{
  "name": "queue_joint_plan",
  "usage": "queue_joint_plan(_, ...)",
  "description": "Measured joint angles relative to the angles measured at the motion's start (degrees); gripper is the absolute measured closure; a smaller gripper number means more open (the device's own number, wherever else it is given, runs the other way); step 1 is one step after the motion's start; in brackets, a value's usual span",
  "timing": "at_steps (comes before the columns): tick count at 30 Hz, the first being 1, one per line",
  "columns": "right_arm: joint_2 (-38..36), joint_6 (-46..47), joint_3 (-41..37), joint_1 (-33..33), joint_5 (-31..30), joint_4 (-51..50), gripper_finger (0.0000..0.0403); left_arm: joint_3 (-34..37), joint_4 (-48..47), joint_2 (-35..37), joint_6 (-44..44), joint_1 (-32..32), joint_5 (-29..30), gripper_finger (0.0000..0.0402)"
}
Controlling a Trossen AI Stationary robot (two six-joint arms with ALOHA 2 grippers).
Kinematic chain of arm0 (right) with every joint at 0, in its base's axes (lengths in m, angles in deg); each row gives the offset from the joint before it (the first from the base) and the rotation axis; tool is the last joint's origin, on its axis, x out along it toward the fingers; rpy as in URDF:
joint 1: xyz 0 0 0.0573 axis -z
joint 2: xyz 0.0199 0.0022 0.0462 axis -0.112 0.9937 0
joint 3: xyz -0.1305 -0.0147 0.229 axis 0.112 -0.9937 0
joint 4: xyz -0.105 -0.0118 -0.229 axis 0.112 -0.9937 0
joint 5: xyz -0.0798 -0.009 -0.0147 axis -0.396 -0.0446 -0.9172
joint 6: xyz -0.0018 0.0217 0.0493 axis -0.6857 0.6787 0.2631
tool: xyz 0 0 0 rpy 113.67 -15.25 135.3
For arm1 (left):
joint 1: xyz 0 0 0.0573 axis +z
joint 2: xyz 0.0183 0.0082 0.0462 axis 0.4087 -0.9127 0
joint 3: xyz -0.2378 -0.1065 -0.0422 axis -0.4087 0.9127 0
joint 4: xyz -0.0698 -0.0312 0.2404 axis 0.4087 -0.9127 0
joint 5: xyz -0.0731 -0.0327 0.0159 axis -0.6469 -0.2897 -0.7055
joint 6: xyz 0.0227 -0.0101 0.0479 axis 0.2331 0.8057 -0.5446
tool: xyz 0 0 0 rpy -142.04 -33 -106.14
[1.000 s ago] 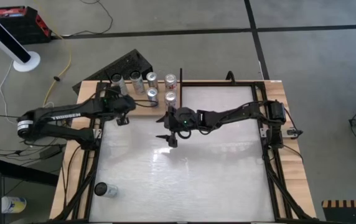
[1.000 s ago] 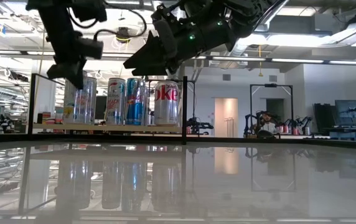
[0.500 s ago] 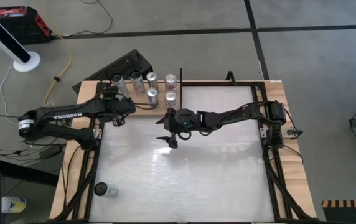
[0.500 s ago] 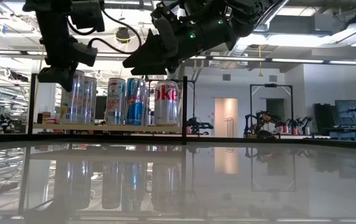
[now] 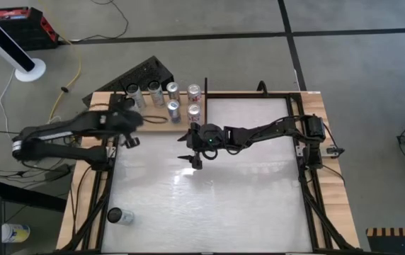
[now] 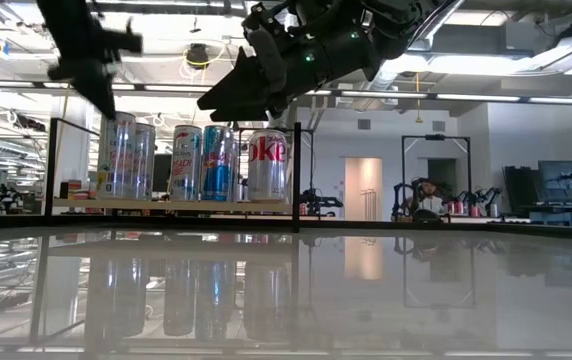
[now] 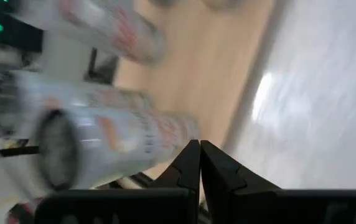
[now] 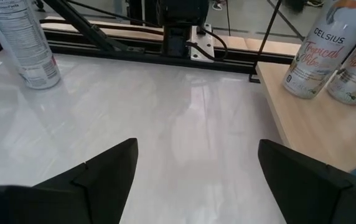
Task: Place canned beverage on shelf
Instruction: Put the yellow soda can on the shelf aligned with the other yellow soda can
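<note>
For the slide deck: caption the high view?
Seven cans on the shelf, one can left on the table.

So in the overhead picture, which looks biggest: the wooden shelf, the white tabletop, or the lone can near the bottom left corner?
Largest to smallest, as they look from above:
1. The white tabletop, by far the widest.
2. The wooden shelf, a narrow board at the table's far left corner, partly hidden by cans and the left arm.
3. The lone can, standing upright.
</note>
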Motion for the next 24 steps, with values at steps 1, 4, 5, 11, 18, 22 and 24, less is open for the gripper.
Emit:
queue_joint_plan(1, 0.0, 0.0, 0.0, 0.0, 0.0, -0.1, 0.0047, -1.2, -0.4, 1.8, 0.2, 0.0, 0.4, 0.0401)
queue_joint_plan(4, 0.0, 0.0, 0.0, 0.1, 0.0, 0.1, 0.0047, -3.5, -1.4, 6.4, 1.4, 1.0, 8.2, 0.0401)
queue_joint_plan(5, 0.0, -0.1, 0.0, 0.1, 0.0, 0.3, 0.0047, -3.8, -1.3, 7.6, 1.6, 1.9, 11.3, 0.0401)
queue_joint_plan(11, 0.0, 0.0, 0.0, 0.5, 0.0, 0.8, 0.0047, -4.1, 0.2, 7.5, -1.5, 13.2, 17.0, 0.0401)
queue_joint_plan(18, 0.0, 0.1, 0.0, -0.2, 0.0, 0.8, 0.0047, -4.1, 7.5, 3.7, -9.2, 30.6, 2.4, 0.0401)
queue_joint_plan(22, 0.0, 0.4, 0.0, -0.8, 0.0, 0.3, 0.0047, -7.6, 4.4, 2.2, -9.6, 37.0, -5.6, 0.0401)
queue_joint_plan(24, 0.0, 0.4, 0.0, -0.7, 0.0, 0.3, 0.0047, -10.2, 2.6, 1.7, -7.5, 37.1, -9.3, 0.0401)
